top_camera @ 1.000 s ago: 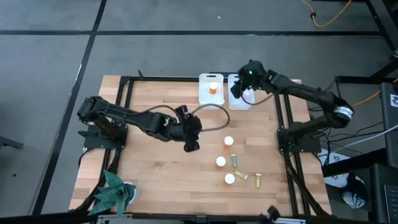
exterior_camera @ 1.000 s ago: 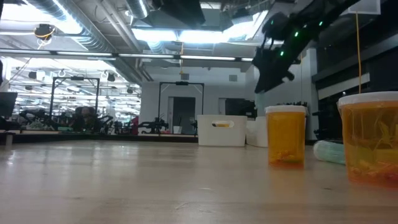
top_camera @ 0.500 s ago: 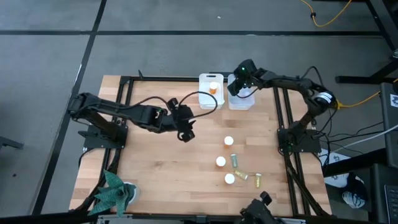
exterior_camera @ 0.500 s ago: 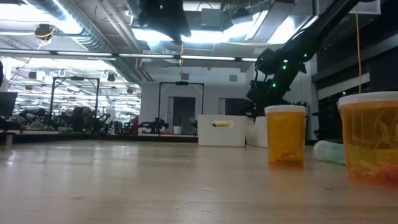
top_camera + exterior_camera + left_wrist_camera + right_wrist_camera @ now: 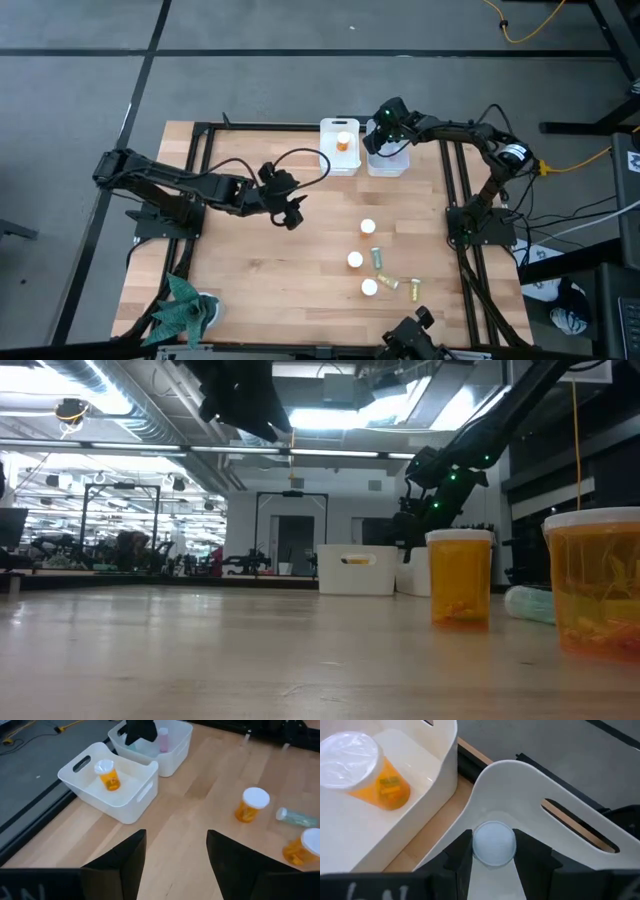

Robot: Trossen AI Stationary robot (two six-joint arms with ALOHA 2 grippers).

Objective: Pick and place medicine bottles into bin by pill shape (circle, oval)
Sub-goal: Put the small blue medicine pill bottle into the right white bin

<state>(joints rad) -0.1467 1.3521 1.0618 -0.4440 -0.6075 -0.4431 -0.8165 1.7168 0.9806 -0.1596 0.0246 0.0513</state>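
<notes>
The right end effector grips a small pale round-capped bottle directly over the right-hand white plastic bin, so release is straight down. The left end effector, open, hangs above the wooden surface.

Smooth white plastic bins, matt wood table

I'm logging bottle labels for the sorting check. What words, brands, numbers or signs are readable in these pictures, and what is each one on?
No text can be read in full.
Left wrist view: pale marks at the bottom edge of the left gripper; cut off, unreadable.
Right wrist view: similar cropped marks on the right gripper; unreadable.
Orange bottle in the bin: no legible label.
Orange bottles in the low view: no print visible.
</notes>
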